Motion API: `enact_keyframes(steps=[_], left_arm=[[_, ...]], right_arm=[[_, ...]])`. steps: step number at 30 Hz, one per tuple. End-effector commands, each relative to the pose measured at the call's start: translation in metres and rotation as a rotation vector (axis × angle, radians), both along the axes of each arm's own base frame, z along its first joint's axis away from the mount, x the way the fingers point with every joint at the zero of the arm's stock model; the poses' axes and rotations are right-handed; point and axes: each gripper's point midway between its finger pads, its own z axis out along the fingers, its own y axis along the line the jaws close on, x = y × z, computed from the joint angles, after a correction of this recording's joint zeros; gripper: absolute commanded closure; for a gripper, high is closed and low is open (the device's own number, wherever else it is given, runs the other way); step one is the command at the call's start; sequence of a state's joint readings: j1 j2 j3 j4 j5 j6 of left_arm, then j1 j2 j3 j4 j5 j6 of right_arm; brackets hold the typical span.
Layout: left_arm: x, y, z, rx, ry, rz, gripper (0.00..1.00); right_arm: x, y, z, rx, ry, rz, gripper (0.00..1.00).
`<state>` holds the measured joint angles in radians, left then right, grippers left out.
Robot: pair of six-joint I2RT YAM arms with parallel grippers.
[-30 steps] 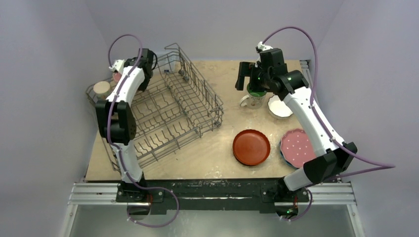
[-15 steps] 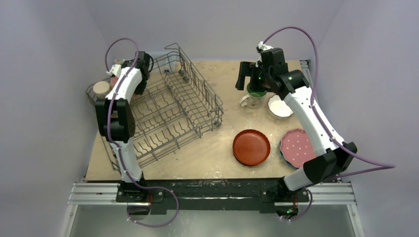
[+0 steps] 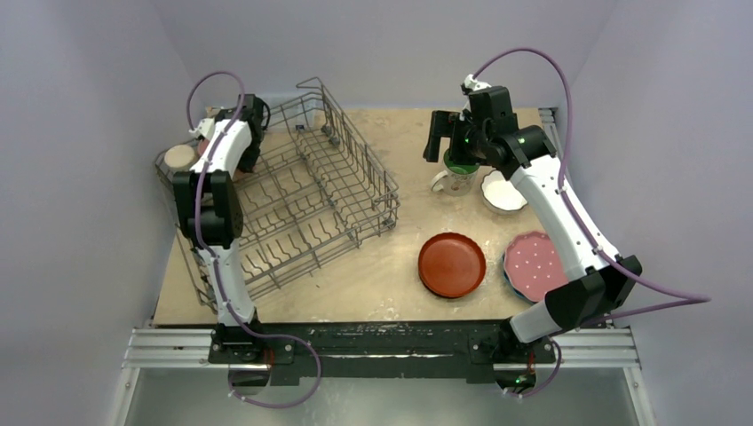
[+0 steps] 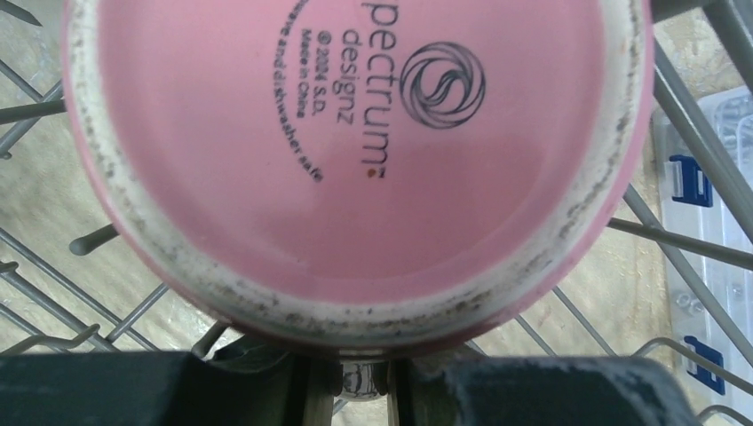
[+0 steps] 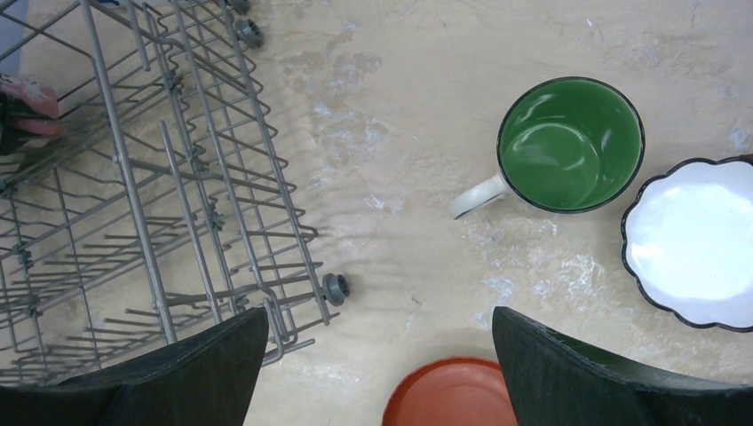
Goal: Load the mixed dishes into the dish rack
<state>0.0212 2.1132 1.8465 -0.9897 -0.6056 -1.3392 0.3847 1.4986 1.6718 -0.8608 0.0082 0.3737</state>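
Observation:
The grey wire dish rack [image 3: 355,188] stands at the left. My left gripper [image 3: 216,140] is at its far left corner, shut on the upside-down pink mug [image 4: 355,142], whose base fills the left wrist view; the fingers [image 4: 293,390] pinch a narrow part below it. A beige mug [image 3: 181,157] sits upside down in the rack beside it. My right gripper [image 3: 441,135] is open and empty above the cream mug with green inside [image 5: 568,146]. The white fluted bowl [image 5: 697,244], red-orange plate [image 3: 452,264] and pink dotted plate [image 3: 535,266] on the blue plate [image 3: 510,282] lie on the table.
The rack's near right corner with a small wheel [image 5: 335,287] lies just left of my right gripper [image 5: 380,328]. Rack wires [image 4: 684,106] surround the pink mug. Purple walls enclose the table on three sides.
My left arm has moved down a little at the rack's far left corner with the pink mug. The right arm has not moved.

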Motion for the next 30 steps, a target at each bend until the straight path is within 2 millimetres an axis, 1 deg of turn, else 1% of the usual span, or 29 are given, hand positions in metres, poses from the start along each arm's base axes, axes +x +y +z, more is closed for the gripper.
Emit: enact_keyframes(steps=[1, 3, 7, 12, 17, 18, 19, 20, 22, 23, 25, 27, 30], left_arm=[[-0.004, 0.005, 0.007, 0.02, 0.047, -0.014, 0.75], [-0.006, 0.004, 0.005, 0.014, 0.066, -0.022, 0.68], [-0.012, 0.002, 0.007, 0.007, 0.086, -0.04, 0.48], [-0.02, -0.005, 0.014, -0.018, 0.09, -0.08, 0.33], [-0.023, -0.019, 0.033, -0.075, 0.06, -0.158, 0.22], [-0.023, -0.023, 0.038, -0.091, 0.05, -0.177, 0.18], [-0.025, -0.026, 0.044, -0.109, 0.041, -0.196, 0.12], [-0.027, -0.03, 0.049, -0.126, 0.039, -0.219, 0.08], [-0.034, -0.039, 0.061, -0.159, 0.033, -0.274, 0.02], [-0.038, -0.043, 0.068, -0.174, 0.028, -0.299, 0.0], [-0.05, -0.05, 0.082, -0.195, 0.017, -0.352, 0.0], [-0.064, -0.058, 0.095, -0.214, 0.001, -0.403, 0.0], [-0.09, -0.07, 0.108, -0.255, -0.007, -0.475, 0.0]], right_arm=[[-0.004, -0.003, 0.016, 0.027, -0.044, -0.006, 0.01], [-0.005, -0.003, 0.016, 0.03, -0.046, -0.008, 0.01], [-0.007, -0.004, 0.016, 0.037, -0.05, -0.013, 0.01], [-0.013, 0.0, 0.019, 0.069, -0.06, 0.005, 0.01], [-0.018, 0.001, 0.024, 0.094, -0.079, 0.014, 0.01], [-0.02, 0.001, 0.024, 0.097, -0.083, 0.014, 0.01], [-0.022, 0.0, 0.025, 0.1, -0.091, 0.014, 0.01], [-0.024, -0.001, 0.025, 0.099, -0.094, 0.014, 0.01], [-0.028, -0.004, 0.024, 0.096, -0.105, 0.009, 0.01], [-0.03, -0.006, 0.021, 0.094, -0.106, 0.006, 0.01], [-0.034, -0.008, 0.019, 0.097, -0.113, 0.004, 0.01], [-0.037, -0.008, 0.016, 0.11, -0.11, -0.001, 0.01], [-0.041, -0.006, 0.017, 0.141, -0.113, -0.001, 0.01]])
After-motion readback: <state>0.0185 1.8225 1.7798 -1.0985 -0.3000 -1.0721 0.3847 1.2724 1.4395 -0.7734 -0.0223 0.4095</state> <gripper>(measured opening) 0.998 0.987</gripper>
